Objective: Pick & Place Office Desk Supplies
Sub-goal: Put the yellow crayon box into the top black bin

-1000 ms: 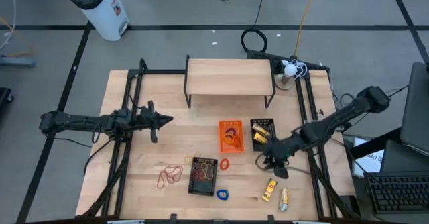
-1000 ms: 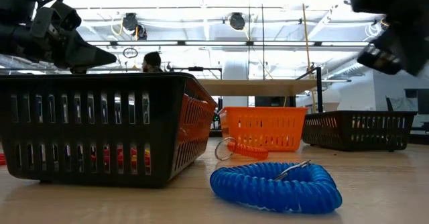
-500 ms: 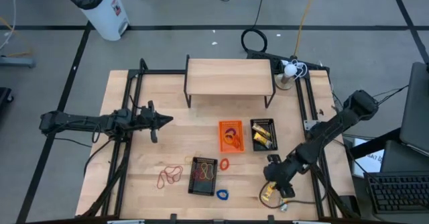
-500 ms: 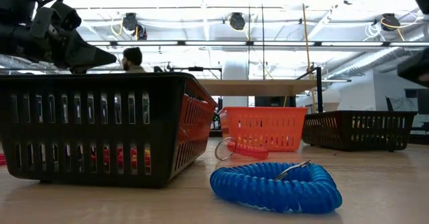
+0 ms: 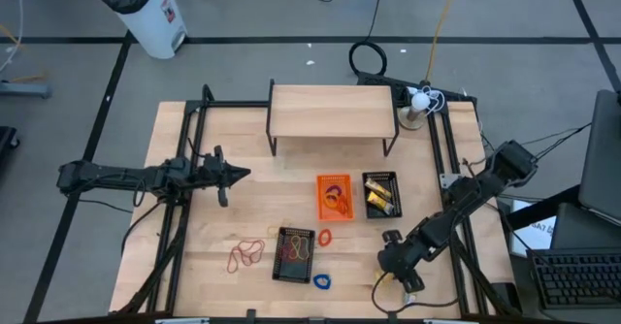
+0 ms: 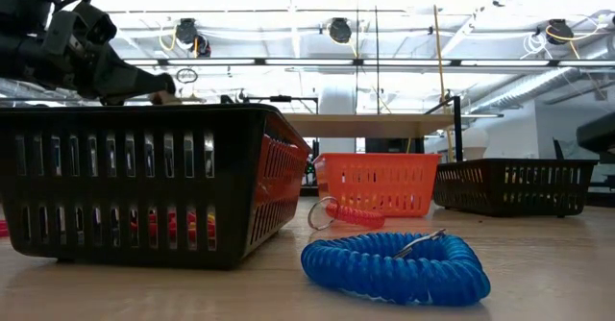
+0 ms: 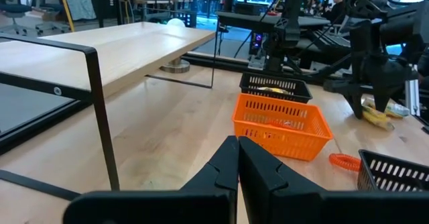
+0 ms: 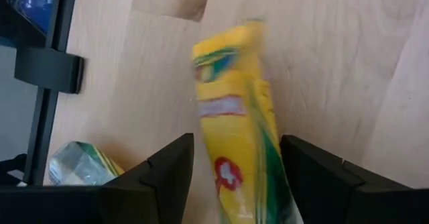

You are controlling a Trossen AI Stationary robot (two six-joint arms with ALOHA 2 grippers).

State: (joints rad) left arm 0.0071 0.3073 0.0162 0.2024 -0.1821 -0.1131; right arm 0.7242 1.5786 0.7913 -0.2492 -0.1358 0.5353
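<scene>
My right gripper is open and tipped down over the table's near right corner. A yellow stick-like packet lies flat on the wood between its two fingers, lengthwise along them. A second packet lies beside it. Red and orange rubber bands, an orange coil ring and a blue coil ring lie loose near the front. My left gripper is shut and level at the table's left, holding nothing.
An orange basket and a black basket with yellow packets stand mid-table. Another black basket stands near the front. A wooden shelf on black legs spans the far side. Black frame rails run along the right.
My right gripper has swung from beside the black basket toward the table's near edge and gone down, tipping more steeply. It now stands over the yellow packets. In the low view it has left the upper right of the picture.
</scene>
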